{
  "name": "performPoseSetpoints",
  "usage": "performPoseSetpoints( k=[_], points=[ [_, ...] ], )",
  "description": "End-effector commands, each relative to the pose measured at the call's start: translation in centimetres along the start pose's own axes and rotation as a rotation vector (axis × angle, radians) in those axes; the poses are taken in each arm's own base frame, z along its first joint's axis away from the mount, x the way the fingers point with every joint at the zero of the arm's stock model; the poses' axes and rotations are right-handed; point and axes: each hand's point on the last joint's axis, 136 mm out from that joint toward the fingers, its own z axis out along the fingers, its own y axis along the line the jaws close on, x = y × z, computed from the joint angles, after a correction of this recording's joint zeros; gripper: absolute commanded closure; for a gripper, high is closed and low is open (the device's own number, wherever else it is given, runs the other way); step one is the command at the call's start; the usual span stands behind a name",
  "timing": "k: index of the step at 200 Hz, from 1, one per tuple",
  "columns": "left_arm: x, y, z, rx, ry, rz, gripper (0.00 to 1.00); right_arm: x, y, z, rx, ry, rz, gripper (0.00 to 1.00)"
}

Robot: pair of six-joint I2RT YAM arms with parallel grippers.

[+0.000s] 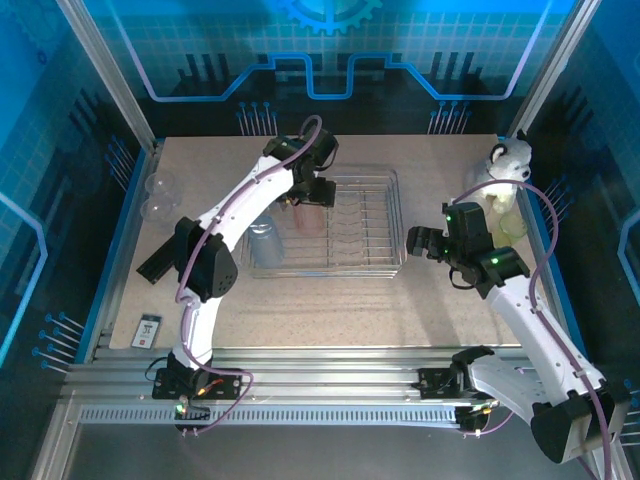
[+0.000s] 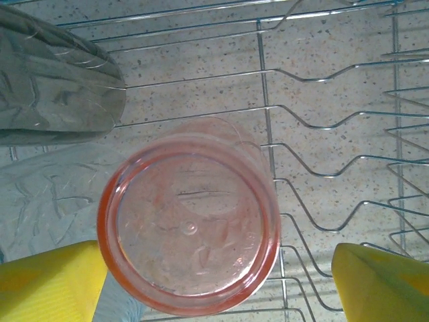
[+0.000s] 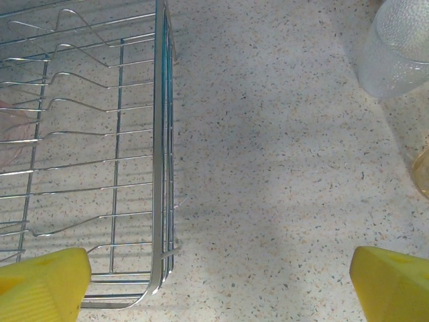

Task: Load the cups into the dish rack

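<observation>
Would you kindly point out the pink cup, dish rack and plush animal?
pink cup [image 2: 190, 227]: left wrist view, centre of round end.
dish rack [image 3: 161, 134]: right wrist view, side rim.
plush animal [image 1: 512, 156]: top external view, head.

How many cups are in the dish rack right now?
3. The pink cup is below the open left gripper, the smoky grey cup beside it, and the pale blue cup at the dish rack's left end. The left arm may hide more.

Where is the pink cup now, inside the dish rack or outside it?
Inside. In the left wrist view the pink cup sits on the dish rack floor wires, between the fingers of the open left gripper.
</observation>
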Motion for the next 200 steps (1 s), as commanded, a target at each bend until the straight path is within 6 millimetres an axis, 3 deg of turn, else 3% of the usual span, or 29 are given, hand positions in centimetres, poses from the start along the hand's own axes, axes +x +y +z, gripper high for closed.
performPoseSetpoints(
  k=[1, 60, 66, 94, 160, 200],
  points=[
    [-1.0, 0.8, -1.3, -0.017, -0.078, -0.046, 0.13, 0.2, -0.9, -0.5, 0.023, -0.004, -0.001, 0.0],
    [-1.4, 0.7, -0.6, -0.015, -0.101, -0.058, 0.22, 0.2, -0.9, -0.4, 0.007, -0.004, 0.014, 0.0],
    [-1.5, 0.6, -0.5, -0.013, -0.105, -0.056, 0.24, 1.1, -1.1, 0.1, 0.015, 0.019, 0.011, 0.0],
    [-1.8, 0.4, 0.0, -0.008, -0.111, -0.061, 0.26, 1.1, -1.3, 0.1, 0.019, 0.021, 0.008, 0.0],
    [-1.9, 0.6, 0.8, -0.022, -0.112, -0.084, 0.49, 1.4, -1.7, 0.0, 0.022, 0.021, 0.013, 0.0],
    [-2.4, 1.0, 0.1, -0.027, -0.166, -0.088, 0.55, 1.4, -1.6, 0.0, 0.018, 0.021, 0.016, 0.0]
  ],
)
